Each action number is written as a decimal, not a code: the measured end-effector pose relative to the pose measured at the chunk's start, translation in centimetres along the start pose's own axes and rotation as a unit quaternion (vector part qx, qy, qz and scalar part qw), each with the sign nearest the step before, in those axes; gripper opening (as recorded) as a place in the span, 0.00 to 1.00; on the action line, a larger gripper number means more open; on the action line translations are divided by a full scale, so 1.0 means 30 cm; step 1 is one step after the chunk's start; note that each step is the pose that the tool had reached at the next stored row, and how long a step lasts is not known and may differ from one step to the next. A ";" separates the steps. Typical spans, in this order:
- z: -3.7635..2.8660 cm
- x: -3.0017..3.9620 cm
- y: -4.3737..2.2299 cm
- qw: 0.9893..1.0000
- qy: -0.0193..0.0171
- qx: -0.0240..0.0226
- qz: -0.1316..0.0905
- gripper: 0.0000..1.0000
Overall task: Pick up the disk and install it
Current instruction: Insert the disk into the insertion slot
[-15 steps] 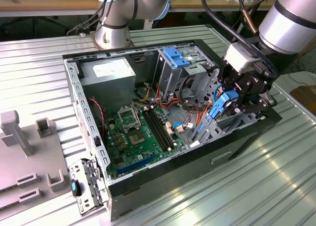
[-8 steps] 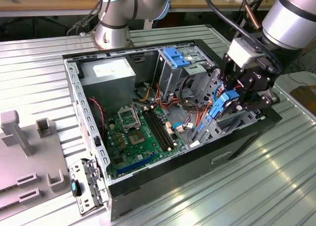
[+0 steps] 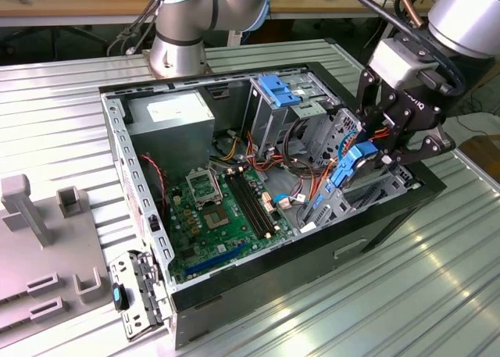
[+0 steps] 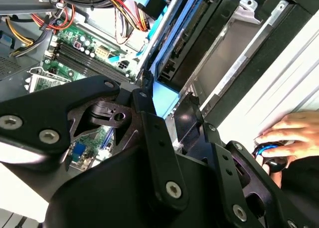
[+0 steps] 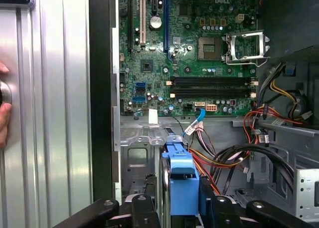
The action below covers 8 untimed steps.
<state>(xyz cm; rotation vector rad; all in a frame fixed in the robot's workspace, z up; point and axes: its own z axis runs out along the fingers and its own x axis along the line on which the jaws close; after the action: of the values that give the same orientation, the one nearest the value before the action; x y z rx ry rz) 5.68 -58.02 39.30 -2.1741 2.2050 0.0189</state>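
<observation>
Evidently the pincer (image 3: 375,152) is clamped on the disk (image 3: 353,163), holding it edge-on just inside the case (image 3: 258,273), near its front wall, probably so it slides straight down.

Matt black gripper (image 3: 371,155) clamps the glossy blue plastic rail of the disk (image 3: 349,166) over bare sheet metal.
Bright metal screws stud the gripper's smooth black links. Below it, the computer case (image 3: 117,138) is dull grey stamped metal with a black outer panel. Beyond the fingers lies a satin green circuit board (image 3: 207,216). The ribbed metal table (image 3: 437,294) underneath throws back soft glare.
</observation>
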 end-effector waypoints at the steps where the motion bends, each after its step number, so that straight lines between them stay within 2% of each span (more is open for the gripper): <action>1: -0.009 0.000 0.000 1.000 0.000 0.000 0.000 0.43; 2: -0.011 -0.002 -0.020 1.000 0.000 0.000 0.000 0.43; 3: -0.008 -0.004 -0.024 1.000 0.000 0.000 0.000 0.43; 5: -0.008 -0.004 -0.020 1.000 0.000 0.000 0.000 0.43; 8: -0.008 -0.001 -0.003 1.000 0.000 0.000 -0.001 0.43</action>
<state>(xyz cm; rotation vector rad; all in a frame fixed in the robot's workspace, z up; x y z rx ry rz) 5.77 -58.01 39.53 -2.1757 2.2026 0.0184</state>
